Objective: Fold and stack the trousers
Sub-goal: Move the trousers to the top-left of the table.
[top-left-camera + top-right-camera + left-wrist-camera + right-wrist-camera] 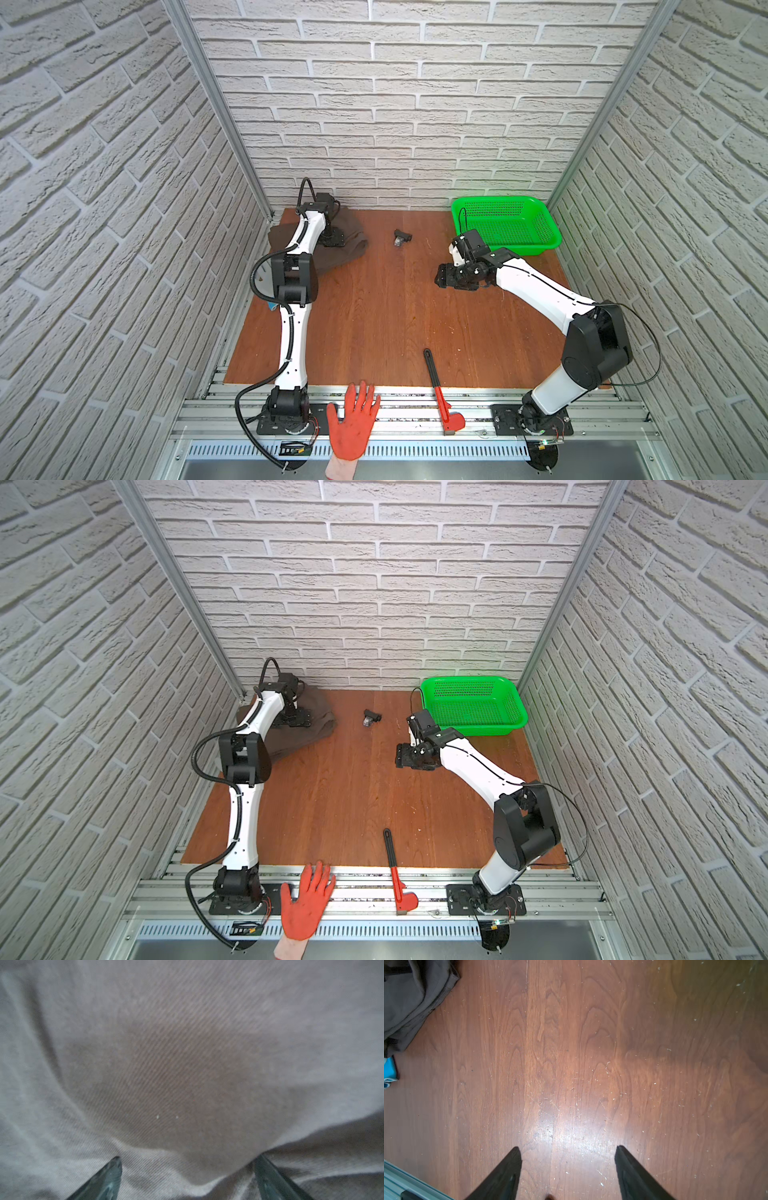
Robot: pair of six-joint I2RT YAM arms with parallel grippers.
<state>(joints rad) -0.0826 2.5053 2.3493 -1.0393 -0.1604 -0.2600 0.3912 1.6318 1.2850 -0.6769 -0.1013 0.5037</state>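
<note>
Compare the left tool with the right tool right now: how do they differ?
The left tool is at the table's far left corner, down close on the trousers; the right tool is nearer mid-table, away from them. Cloth fills the space between the left tool's fingers; the right tool has only bare table between its fingers. Shared: both are open and hold nothing.

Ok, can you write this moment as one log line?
left tool: open over trousers | right tool: open over table | trousers: piled at far left corner
</note>
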